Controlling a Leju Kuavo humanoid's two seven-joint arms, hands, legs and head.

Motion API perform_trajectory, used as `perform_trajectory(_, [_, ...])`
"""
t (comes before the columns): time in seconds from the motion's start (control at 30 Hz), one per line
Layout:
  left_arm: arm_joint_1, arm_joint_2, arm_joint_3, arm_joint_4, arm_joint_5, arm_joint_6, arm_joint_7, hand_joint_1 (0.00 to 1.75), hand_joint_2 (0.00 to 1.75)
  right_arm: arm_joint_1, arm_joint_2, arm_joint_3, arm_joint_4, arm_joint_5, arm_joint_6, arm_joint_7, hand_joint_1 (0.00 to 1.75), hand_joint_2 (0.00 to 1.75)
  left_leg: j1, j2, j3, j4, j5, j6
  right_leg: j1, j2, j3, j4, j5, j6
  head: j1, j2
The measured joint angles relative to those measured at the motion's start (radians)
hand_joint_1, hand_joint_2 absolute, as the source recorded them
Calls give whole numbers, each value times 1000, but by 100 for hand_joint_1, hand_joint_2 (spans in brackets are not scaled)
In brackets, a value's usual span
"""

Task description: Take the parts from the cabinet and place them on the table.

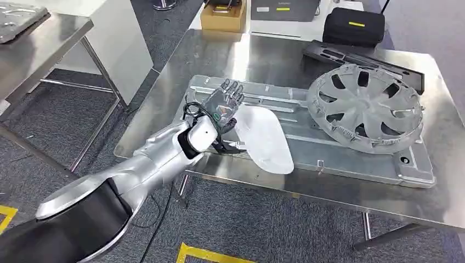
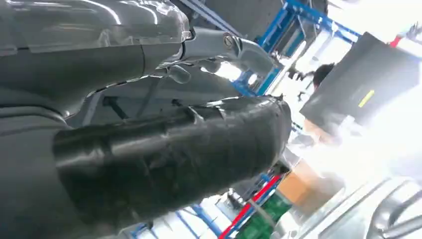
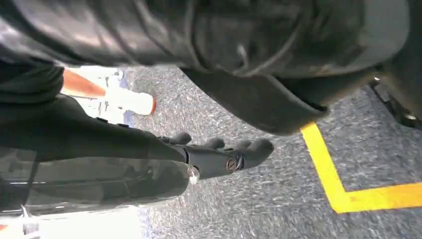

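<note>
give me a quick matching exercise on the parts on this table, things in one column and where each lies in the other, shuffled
Things:
1. wheel cover
2. white part
3. flat metal panel
4. black bag

Places:
A. directly on the steel table, under the other parts
B. far edge of the table
C. right end of the panel
D. beside the left hand, on the panel

Pairs: 1-C, 2-D, 3-A, 4-B
</note>
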Motion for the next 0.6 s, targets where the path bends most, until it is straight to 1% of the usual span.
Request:
perform_trajectory(0.03, [-3,5,0,1,0,-16,14,0,0,-1,0,0,0,0,0,0,0,0,0,0,-25,58,-35,-2,1,-1,-1,0,0,-6,-1,0])
perform_trajectory(0.07, [-6,9,0,3,2,-38,30,0,0,-1,1,0,0,0,0,-1,0,0,0,0,-59,131,-71,-2,4,-1,-1,0,1,-9,0,0])
perform_trajectory(0.1, [-7,12,2,8,5,-55,45,0,0,-1,2,0,0,-2,0,-2,0,0,0,0,-92,203,-99,-3,7,-1,-2,0,1,-11,-1,0])
perform_trajectory(0.13, [-9,15,5,13,8,-68,52,0,0,-1,2,-1,1,-3,1,-3,0,0,0,0,-120,258,-111,-2,10,-1,-2,1,0,-13,-1,0])
perform_trajectory(0.17, [-12,18,8,17,20,-79,58,0,0,-1,2,-2,1,-3,1,-3,0,0,0,0,-124,265,-101,0,12,-1,-2,2,0,-13,-1,0])
perform_trajectory(0.2, [-20,22,17,21,49,-96,67,0,0,-1,2,-3,2,-6,2,-5,0,0,0,0,-107,227,-68,4,13,0,-2,3,0,-13,-1,0])
perform_trajectory(0.23, [-29,24,31,25,71,-106,73,0,0,-1,3,-5,2,-8,2,-7,0,0,-1,0,-81,170,-34,9,15,0,-2,4,0,-13,-1,0])
perform_trajectory(0.27, [-43,24,56,30,97,-116,82,0,0,-1,3,-7,2,-10,2,-10,0,0,-2,0,-40,86,10,16,16,0,-1,5,0,-13,-1,0])
perform_trajectory(0.3, [-63,24,87,34,123,-129,91,0,0,-1,5,-7,2,-11,2,-13,0,0,-5,0,-8,6,29,25,17,-1,-3,5,-1,-13,0,0])
perform_trajectory(0.33, [-80,24,107,38,133,-140,95,0,0,-2,9,-8,2,-11,2,-14,0,0,-9,0,5,-13,24,25,23,-2,-8,8,0,-10,-1,0])
perform_trajectory(0.4, [-97,26,137,45,145,-158,101,0,0,-3,11,-9,2,-12,4,-16,0,0,-12,-1,4,-18,25,25,19,-3,-8,4,5,0,0,0])
perform_trajectory(0.43, [-98,28,145,51,146,-163,101,0,0,-3,11,-10,2,-12,5,-16,0,0,-14,-1,6,-20,26,27,17,-3,-6,-1,8,5,0,0])
perform_trajectory(0.47, [-98,29,150,54,146,-165,101,0,0,-3,11,-11,2,-12,5,-16,0,0,-7,-1,11,-33,34,35,23,-4,-4,-3,8,14,0,0])
perform_trajectory(0.5, [-100,29,155,56,146,-166,101,0,0,-2,11,-13,2,-12,5,-16,0,0,-3,0,15,-42,41,38,16,-4,-7,9,-4,16,0,0])
perform_trajectory(0.53, [-108,30,165,60,148,-166,101,0,0,-2,11,-17,2,-12,5,-16,0,0,-3,1,14,-45,44,42,16,-4,-26,47,-34,19,1,0])
perform_trajectory(0.57, [-113,31,176,63,157,-161,101,0,0,-2,11,-18,2,-11,5,-16,0,0,-3,1,13,-44,44,43,15,-4,-56,115,-72,21,0,0])
perform_trajectory(0.6, [-112,35,186,64,167,-150,99,0,0,0,11,-19,2,-10,5,-16,0,0,-4,1,13,-44,44,44,13,-4,-92,196,-108,24,0,0])
